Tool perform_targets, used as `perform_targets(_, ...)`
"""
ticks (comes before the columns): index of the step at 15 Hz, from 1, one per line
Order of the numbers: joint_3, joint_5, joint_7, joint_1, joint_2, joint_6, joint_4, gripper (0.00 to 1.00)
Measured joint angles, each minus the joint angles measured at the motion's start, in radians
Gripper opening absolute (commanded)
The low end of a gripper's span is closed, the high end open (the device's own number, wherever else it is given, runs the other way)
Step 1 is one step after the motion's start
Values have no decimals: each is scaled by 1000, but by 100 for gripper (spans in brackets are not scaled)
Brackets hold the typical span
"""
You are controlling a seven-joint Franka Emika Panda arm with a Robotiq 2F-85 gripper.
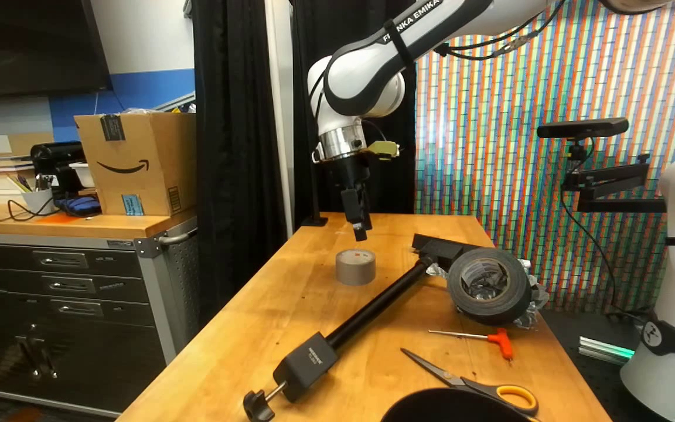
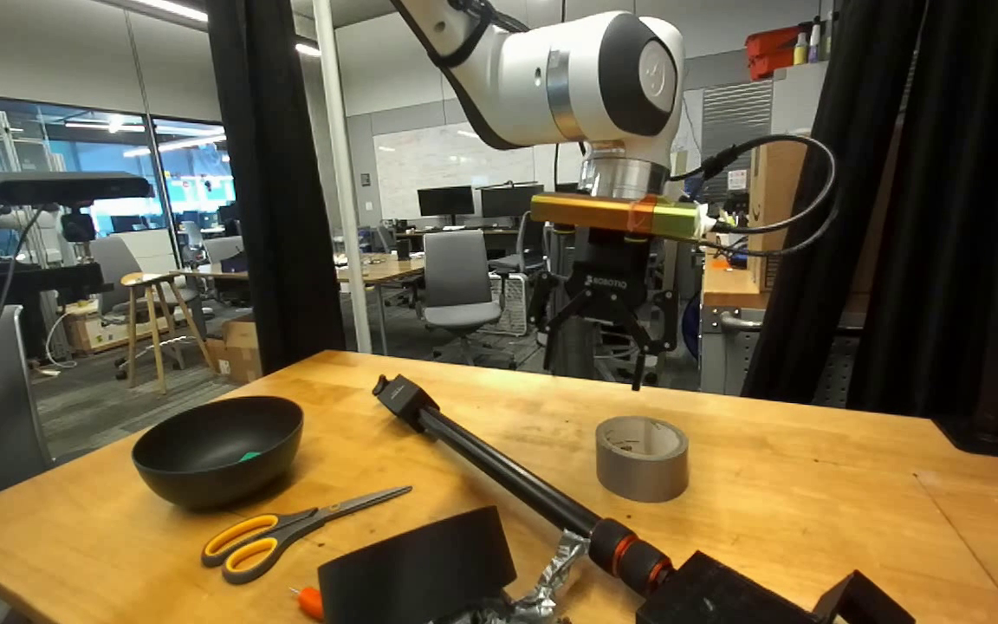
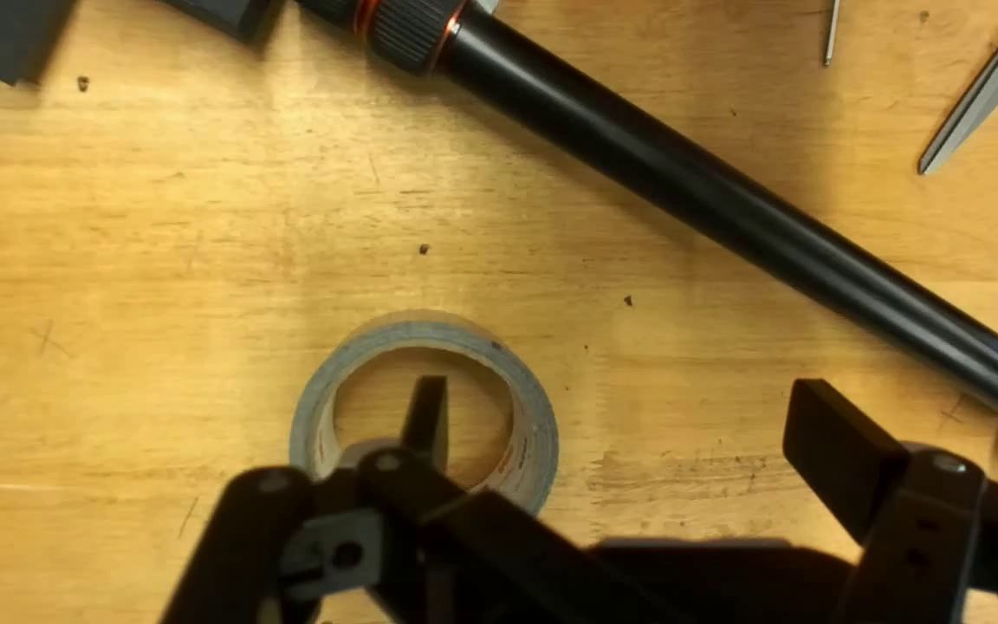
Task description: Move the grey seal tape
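The grey seal tape (image 1: 355, 271) is a squat grey roll lying flat on the wooden table. It also shows in an exterior view (image 2: 642, 472) and in the wrist view (image 3: 539, 425). My gripper (image 2: 596, 374) is above the table, higher than the roll and apart from it. It also shows in an exterior view (image 1: 362, 230). In the wrist view the gripper (image 3: 620, 390) has its fingers wide apart with nothing between them. The left finger there overlaps the roll's hole and hides its lower left part; the right finger is over bare wood.
A black pole with clamp (image 1: 378, 300) lies diagonally beside the roll. A large black tape roll (image 1: 518, 296) stands tilted near crumpled foil (image 2: 555, 576). Scissors (image 2: 313, 518), an orange-handled tool (image 1: 501, 343) and a black bowl (image 2: 204, 485) are on the table.
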Motion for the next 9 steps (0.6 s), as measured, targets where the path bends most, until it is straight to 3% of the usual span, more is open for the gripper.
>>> perform_targets(9,18,-6,-49,-1,121,0,80,100)
